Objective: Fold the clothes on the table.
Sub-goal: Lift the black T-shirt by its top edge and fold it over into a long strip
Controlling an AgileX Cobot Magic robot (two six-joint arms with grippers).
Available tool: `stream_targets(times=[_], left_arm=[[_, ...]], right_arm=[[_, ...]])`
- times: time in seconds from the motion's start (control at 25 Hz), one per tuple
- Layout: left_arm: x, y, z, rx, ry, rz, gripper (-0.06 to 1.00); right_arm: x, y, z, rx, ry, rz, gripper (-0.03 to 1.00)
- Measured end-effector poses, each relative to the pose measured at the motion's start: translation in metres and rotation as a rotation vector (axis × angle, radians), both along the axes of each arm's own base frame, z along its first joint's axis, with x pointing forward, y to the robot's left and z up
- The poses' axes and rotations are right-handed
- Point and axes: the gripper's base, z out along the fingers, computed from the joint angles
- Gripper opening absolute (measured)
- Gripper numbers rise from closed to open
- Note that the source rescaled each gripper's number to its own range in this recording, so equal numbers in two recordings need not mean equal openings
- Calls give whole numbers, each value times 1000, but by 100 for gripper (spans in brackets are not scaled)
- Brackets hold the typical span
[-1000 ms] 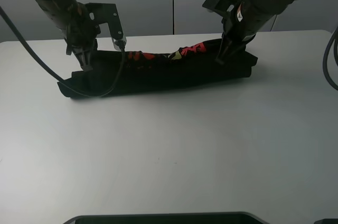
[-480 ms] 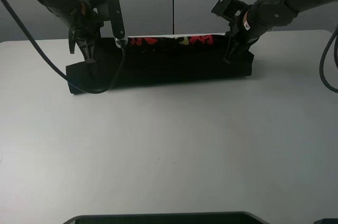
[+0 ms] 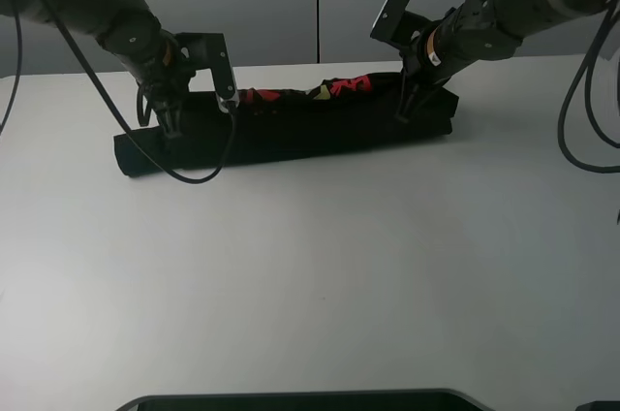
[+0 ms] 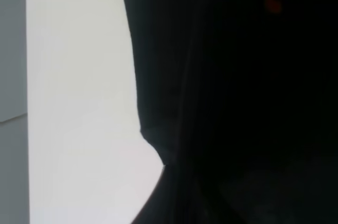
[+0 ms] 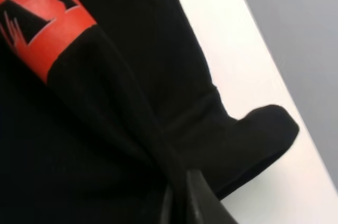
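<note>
T-shirt (image 3: 291, 130) is a long black band on the table (image 3: 310, 266), spanning between my pincers. Long axis runs from left gripper (image 3: 165, 122) to right gripper (image 3: 404, 109). Right looks clamped on the fold. Left: can't tell, view too dark. Best to lay the edge flat, ends level, then release together.

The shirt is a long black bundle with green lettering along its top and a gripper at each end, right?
No, the lettering on the shirt is red, not green; the right wrist view shows it. The bundle is long and black, with the left gripper and right gripper at its ends.
</note>
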Motion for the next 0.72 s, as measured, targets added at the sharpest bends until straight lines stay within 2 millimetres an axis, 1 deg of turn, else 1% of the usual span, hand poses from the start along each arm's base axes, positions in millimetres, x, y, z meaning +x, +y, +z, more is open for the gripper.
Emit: stream_targets(times=[0.12, 0.24, 0.44, 0.48, 0.52, 0.56, 0.64, 0.72], left_arm=[[4, 4, 1, -30, -29, 11, 0], [11, 13, 1, -67, -52, 36, 0], [18, 26, -12, -85, -49, 49, 0], [19, 27, -16, -89, -44, 50, 0], [20, 27, -20, -89, -39, 46, 0], [21, 28, -25, -89, -31, 44, 0], [21, 28, -33, -94, -23, 36, 0], [22, 27, -38, -105, -23, 23, 3]], right_arm=[[7, 3, -1, 5, -11, 1, 0], [13, 5, -9, 6, -4, -3, 0], [22, 6, -28, 16, 26, -49, 0], [22, 6, -31, 25, 32, -62, 2], [23, 7, -35, 29, 41, -71, 5], [23, 6, -39, 29, 49, -78, 11], [23, 6, -44, 30, 59, -91, 26], [24, 6, -47, 33, 62, -99, 42]])
